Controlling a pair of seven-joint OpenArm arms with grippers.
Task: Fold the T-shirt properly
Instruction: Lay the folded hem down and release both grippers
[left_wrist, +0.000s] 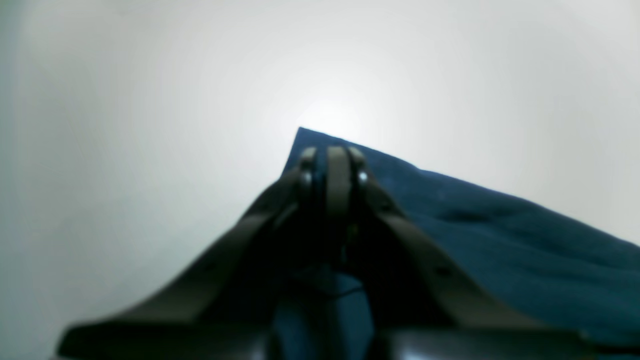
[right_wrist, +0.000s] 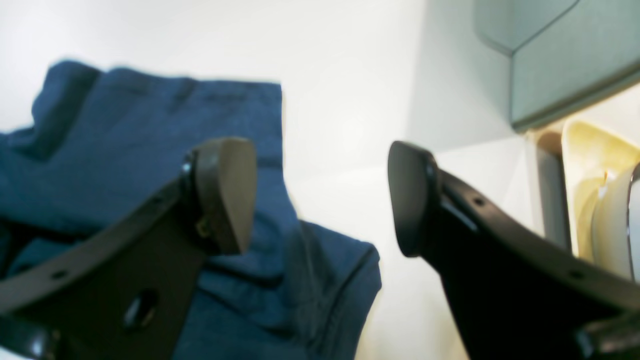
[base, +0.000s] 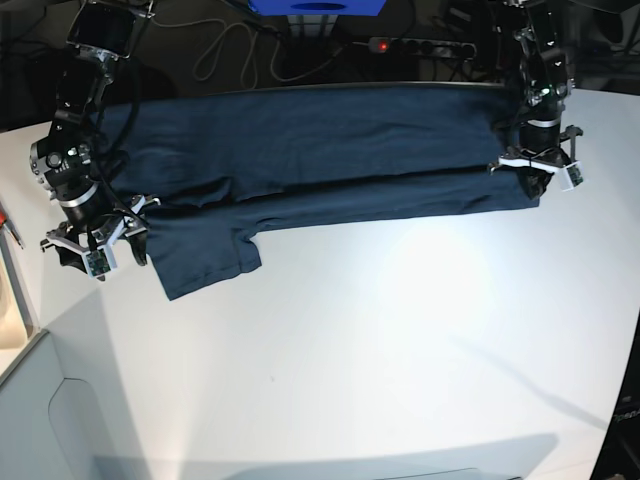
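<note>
The dark navy T-shirt (base: 320, 140) lies stretched across the back of the white table, folded lengthwise, with one sleeve (base: 205, 255) sticking out toward the front left. My left gripper (base: 537, 180) is at the shirt's front right corner. In the left wrist view, the left gripper (left_wrist: 332, 160) has its fingers pressed shut on that corner of the T-shirt (left_wrist: 500, 240), and cloth shows past the tips. My right gripper (base: 95, 255) stands wide open at the sleeve's left side. In the right wrist view, the right gripper (right_wrist: 320, 195) has one finger over the T-shirt (right_wrist: 125, 125) and the other over bare table.
The white table (base: 400, 330) stretches toward the front. A power strip (base: 420, 45), cables and a blue box (base: 315, 5) sit behind the table's back edge. A grey panel (right_wrist: 565, 60) and a cream object (right_wrist: 600, 200) stand near the right gripper.
</note>
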